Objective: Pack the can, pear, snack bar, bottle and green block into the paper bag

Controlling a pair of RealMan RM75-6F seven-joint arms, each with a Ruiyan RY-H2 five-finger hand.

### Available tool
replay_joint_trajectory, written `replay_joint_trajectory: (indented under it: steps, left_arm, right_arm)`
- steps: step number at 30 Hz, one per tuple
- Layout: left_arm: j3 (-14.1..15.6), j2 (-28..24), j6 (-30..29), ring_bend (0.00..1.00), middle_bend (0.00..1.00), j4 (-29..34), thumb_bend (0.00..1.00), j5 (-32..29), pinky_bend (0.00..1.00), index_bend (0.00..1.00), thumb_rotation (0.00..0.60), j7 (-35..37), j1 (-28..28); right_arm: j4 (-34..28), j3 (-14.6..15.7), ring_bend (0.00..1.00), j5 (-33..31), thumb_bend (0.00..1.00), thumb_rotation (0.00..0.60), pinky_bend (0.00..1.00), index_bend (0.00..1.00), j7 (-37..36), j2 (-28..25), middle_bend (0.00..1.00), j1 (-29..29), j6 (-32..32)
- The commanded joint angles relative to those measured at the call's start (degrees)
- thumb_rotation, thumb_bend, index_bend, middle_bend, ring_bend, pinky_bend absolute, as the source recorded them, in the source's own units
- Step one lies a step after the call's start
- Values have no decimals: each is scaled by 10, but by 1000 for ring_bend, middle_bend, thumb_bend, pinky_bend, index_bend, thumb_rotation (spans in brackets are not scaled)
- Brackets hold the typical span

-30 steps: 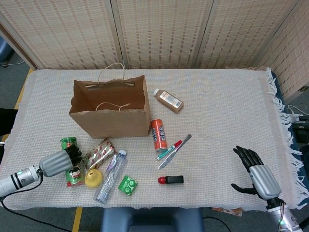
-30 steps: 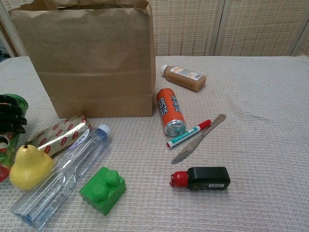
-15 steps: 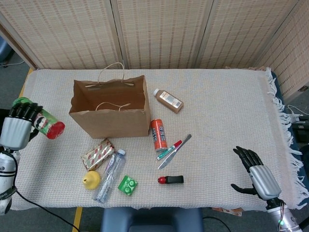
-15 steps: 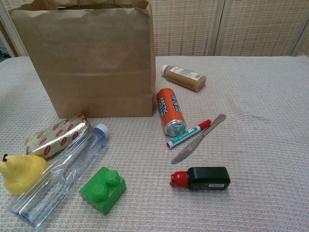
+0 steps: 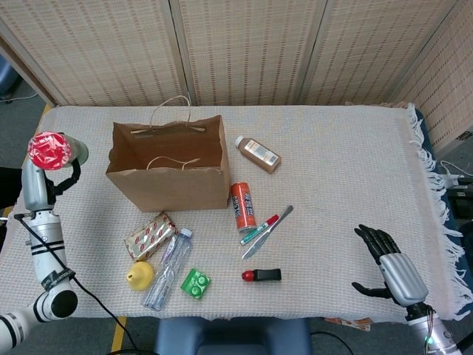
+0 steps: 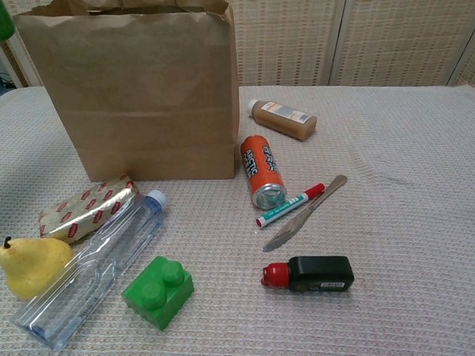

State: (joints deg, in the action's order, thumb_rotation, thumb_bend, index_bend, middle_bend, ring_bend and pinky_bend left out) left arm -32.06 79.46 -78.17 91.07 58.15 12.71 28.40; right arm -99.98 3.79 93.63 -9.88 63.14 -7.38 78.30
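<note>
the paper bag is standing open – nothing showing inside. left of it, the left hand is gripping the can aloft; the right hand is resting with fingers spread. labels unreadable.

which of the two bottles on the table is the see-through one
The clear plastic bottle lying between the pear and the green block. The other bottle, right of the paper bag, is brown with a label.

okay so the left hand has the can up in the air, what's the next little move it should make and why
Probably carry the can rightward until it hangs over the paper bag's open mouth. The left hand holds the can raised, left of the bag and outside its rim, so releasing now would likely miss. The bag stands upright and open. The right hand is far off, near the table's other end.
</note>
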Motion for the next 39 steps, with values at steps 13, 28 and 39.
replay_joint_trajectory:
  steps: [13, 28, 39]
  left_arm:
    - [-66, 39, 19, 598, 649, 112, 640, -91, 664, 615, 600, -138, 154]
    - [29, 36, 129, 12, 0, 44, 425, -53, 119, 20, 600, -172, 188]
    - [31, 8, 117, 5, 0, 66, 418, -36, 116, 0, 600, -144, 168]
  right_arm:
    - [15, -3, 0, 14, 45, 600, 0, 0, -11, 1, 0, -2, 14]
    - [7, -2, 0, 9, 45, 600, 0, 0, -2, -3, 0, -4, 8]
    - [4, 1, 0, 10, 45, 600, 0, 0, 3, -4, 0, -5, 4]
